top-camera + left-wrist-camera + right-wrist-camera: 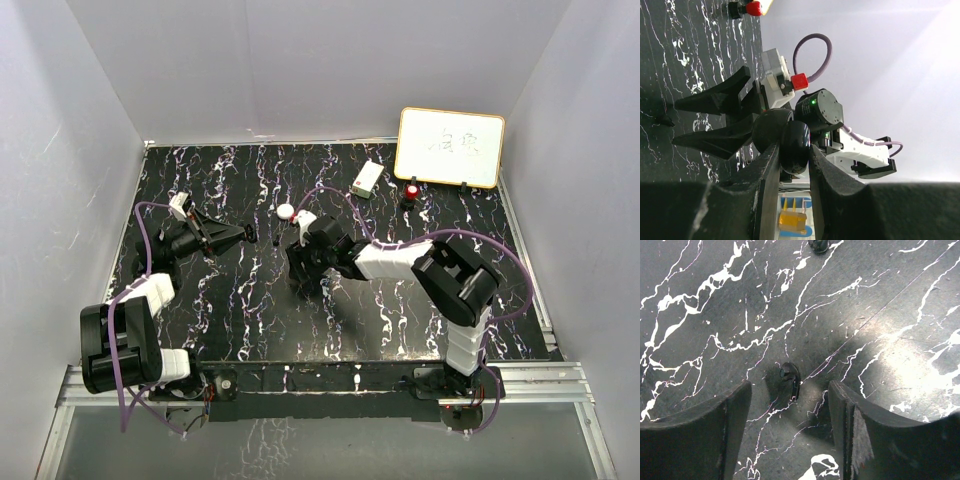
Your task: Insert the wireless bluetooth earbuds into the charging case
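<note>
A small black earbud (790,379) lies on the black marbled table between the fingers of my right gripper (789,400), which is open and points down at it; neither finger touches it. The left wrist view shows the same earbud (663,120) just beyond that gripper's fingertips (687,103). My left gripper (793,151) is shut on a black round charging case (794,142), held off the table at the left, and the case looks hinged open in two halves. From above, the left gripper (233,235) faces the right gripper (303,272).
A white round puck (286,211) sits just behind the right gripper. Further back stand a white rectangular box (366,178), a small red-topped object (411,190) and a whiteboard (450,147). Another small dark piece (818,245) lies ahead of the right fingers.
</note>
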Robot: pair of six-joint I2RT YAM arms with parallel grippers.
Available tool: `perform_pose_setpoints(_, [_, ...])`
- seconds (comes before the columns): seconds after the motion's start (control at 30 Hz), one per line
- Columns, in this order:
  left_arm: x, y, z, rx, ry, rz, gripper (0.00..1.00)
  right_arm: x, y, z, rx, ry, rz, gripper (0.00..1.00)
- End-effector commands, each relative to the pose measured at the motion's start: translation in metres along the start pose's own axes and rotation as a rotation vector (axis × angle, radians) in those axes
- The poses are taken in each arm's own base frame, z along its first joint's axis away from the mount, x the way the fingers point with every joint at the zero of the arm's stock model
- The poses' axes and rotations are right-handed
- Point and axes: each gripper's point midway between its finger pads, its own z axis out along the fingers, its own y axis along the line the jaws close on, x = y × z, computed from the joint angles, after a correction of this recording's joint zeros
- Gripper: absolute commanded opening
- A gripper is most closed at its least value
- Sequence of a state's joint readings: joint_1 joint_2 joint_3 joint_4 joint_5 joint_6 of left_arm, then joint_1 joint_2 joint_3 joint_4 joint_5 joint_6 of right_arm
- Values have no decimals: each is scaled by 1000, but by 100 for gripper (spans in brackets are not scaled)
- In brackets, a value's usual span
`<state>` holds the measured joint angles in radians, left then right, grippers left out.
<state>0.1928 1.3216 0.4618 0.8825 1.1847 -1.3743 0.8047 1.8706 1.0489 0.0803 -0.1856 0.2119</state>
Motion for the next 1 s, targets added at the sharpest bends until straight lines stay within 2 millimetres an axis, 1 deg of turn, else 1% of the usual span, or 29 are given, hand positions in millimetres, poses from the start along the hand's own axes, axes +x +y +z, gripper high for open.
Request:
perform_pose_setpoints(0.0, [1, -1, 1, 4, 1, 19, 0, -21, 9, -3, 35, -64, -37, 53])
perform_pose_setpoints(0.23, [-2, -6, 1, 8, -6, 28, 0, -13, 8, 2, 106, -46, -69, 45])
perform_pose_setpoints(0.67, [-11, -17, 4, 24, -17, 42, 0, 4, -8, 20, 237, -10, -123, 37])
perform_pose_setpoints(0.97, [-14, -18, 4, 28, -17, 43, 0, 7, -11, 18, 278, -8, -140, 30])
